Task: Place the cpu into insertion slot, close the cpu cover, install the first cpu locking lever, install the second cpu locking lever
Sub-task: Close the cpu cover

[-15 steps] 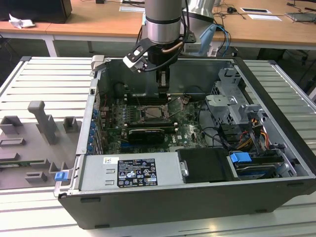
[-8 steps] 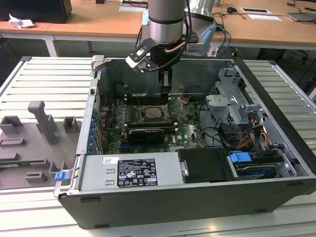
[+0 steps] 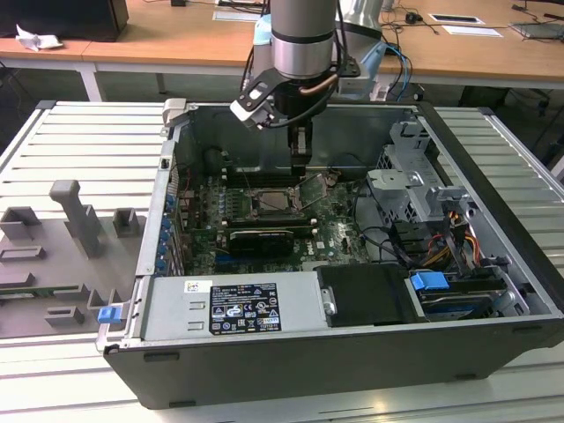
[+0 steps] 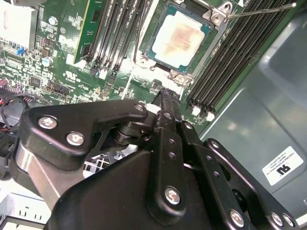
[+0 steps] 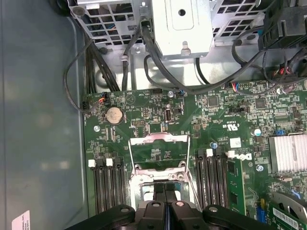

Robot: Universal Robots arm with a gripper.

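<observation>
Cpu [image 4: 180, 40] seated in insertion slot [image 4: 147, 48]; cpu cover [image 5: 158, 139] stands raised, not yet closed. Pincer [image 5: 165, 194], pressed together and empty, sits just beside it. Cover-closing judged in hand; calls for a steady push on the free edge.

My arm [image 3: 304, 40] comes straight down from the top middle of the exterior view, with the wrist vertical. The gripper [image 3: 300, 166] points down just below it, near the frame's centre. In both wrist views I see its fingers [image 4: 168, 115] [image 5: 157, 194] pressed flat together.
</observation>
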